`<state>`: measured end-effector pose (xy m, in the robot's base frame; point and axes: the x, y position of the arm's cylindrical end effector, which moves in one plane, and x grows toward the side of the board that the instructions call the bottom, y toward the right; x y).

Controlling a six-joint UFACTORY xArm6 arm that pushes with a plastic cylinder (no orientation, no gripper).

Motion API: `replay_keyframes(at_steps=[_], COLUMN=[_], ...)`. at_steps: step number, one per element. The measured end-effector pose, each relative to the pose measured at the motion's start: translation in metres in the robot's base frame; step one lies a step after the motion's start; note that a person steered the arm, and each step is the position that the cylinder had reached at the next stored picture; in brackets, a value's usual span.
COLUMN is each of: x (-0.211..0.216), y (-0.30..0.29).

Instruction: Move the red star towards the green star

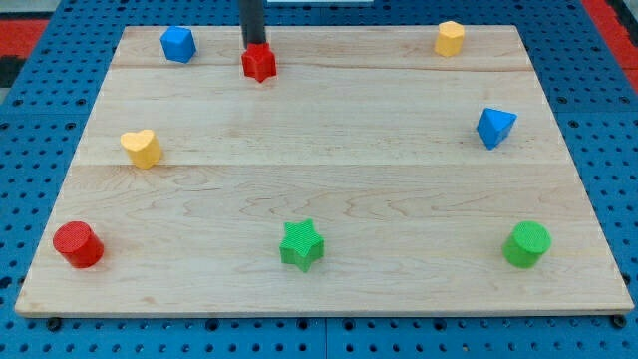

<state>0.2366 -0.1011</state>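
The red star (258, 63) lies near the view's top, left of centre, on the wooden board (329, 170). My tip (253, 45) stands right behind the red star, at its top edge, and seems to touch it. The green star (301, 245) lies near the view's bottom, a little left of centre, far below the red star.
A blue block (177, 44) lies at the top left, a yellow block (450, 38) at the top right. A yellow heart (142, 148) is at the left, a blue triangle-like block (495, 127) at the right. A red cylinder (78, 244) is bottom left, a green cylinder (526, 244) bottom right.
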Motion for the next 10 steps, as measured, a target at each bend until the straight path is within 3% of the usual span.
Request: replay_keyframes(at_steps=[2, 6, 8, 10], x=[0.035, 0.146, 0.215, 0.232], y=[0.02, 0.08, 0.055, -0.021])
